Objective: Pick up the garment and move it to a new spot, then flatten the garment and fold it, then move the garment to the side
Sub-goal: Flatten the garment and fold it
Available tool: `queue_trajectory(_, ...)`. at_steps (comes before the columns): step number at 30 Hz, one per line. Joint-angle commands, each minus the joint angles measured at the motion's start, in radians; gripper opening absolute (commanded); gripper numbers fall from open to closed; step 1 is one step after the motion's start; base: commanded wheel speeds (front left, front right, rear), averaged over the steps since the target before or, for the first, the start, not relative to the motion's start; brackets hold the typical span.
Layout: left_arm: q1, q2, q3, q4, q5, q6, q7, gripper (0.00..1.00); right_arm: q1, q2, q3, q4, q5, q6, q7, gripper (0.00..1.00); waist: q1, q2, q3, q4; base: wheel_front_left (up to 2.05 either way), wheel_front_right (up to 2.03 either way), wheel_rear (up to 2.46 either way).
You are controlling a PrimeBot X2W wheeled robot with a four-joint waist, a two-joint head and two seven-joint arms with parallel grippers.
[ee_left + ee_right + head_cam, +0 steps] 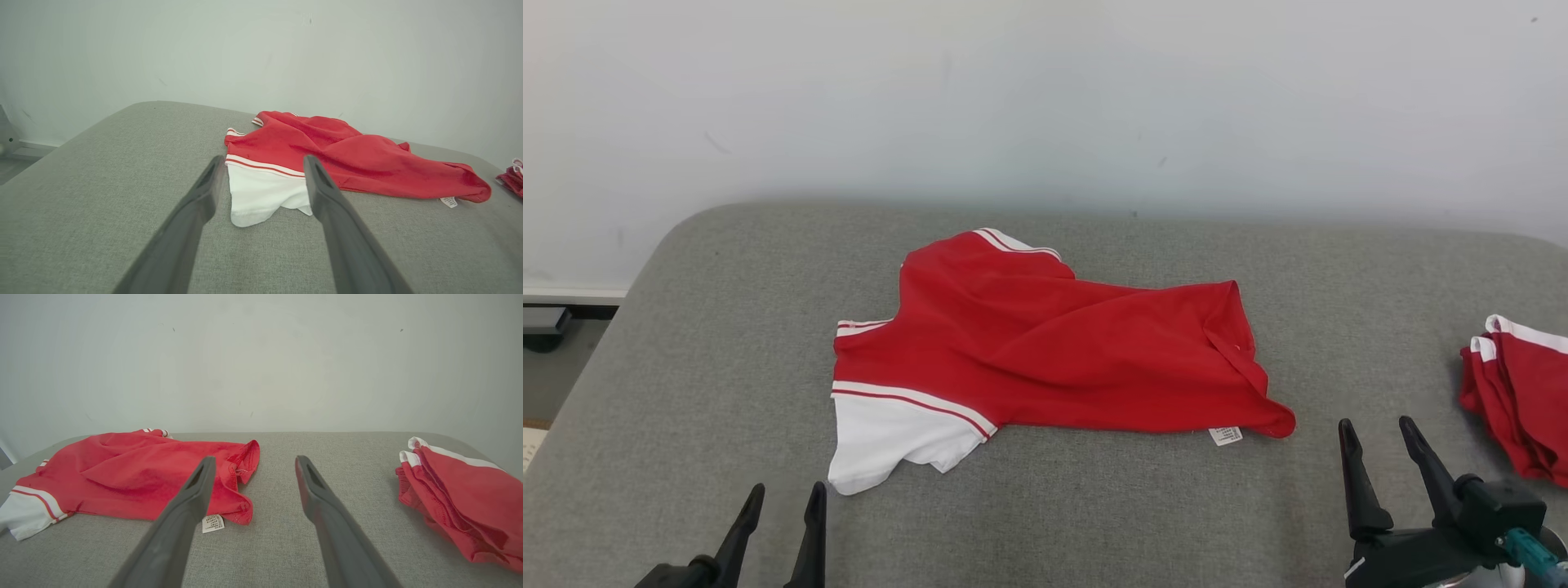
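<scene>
You see the shirt (1045, 351) lying crumpled at the middle of the table (1094, 506), its white sleeve (882, 433) toward the near left and its label (1226, 435) at the near right hem. Your left gripper (788, 488) hovers at the near edge, fingers spread, empty. Your right gripper (1376, 425) is likewise spread and empty, between the shirt and a folded red pile (1523, 392) at the right edge.

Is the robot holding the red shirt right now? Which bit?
No, nothing is held. The left gripper and the right gripper are both open, and neither touches the red garment.
</scene>
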Motion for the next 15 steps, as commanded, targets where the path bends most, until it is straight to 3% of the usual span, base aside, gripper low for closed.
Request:
queue_trajectory(1, 0.012, 0.007, 0.007, 0.001, 0.015, 0.003, -0.006, 1.0, 0.014, -0.004, 0.002, -0.005, -0.009, 0.0, -0.013, 1.0, -0.0001, 0.0001, 0.0, 0.005, 0.0, 0.0, 0.0)
queue_trajectory(15, 0.014, -0.002, 0.052, -0.041, 0.064, 0.003, -0.007, 1.0, 0.095, -0.004, 0.041, -0.103, -0.011, 0.0, -0.043, 1.0, -0.0001, 0.0001, 0.004, -0.003, 0.0, 0.0, 0.0)
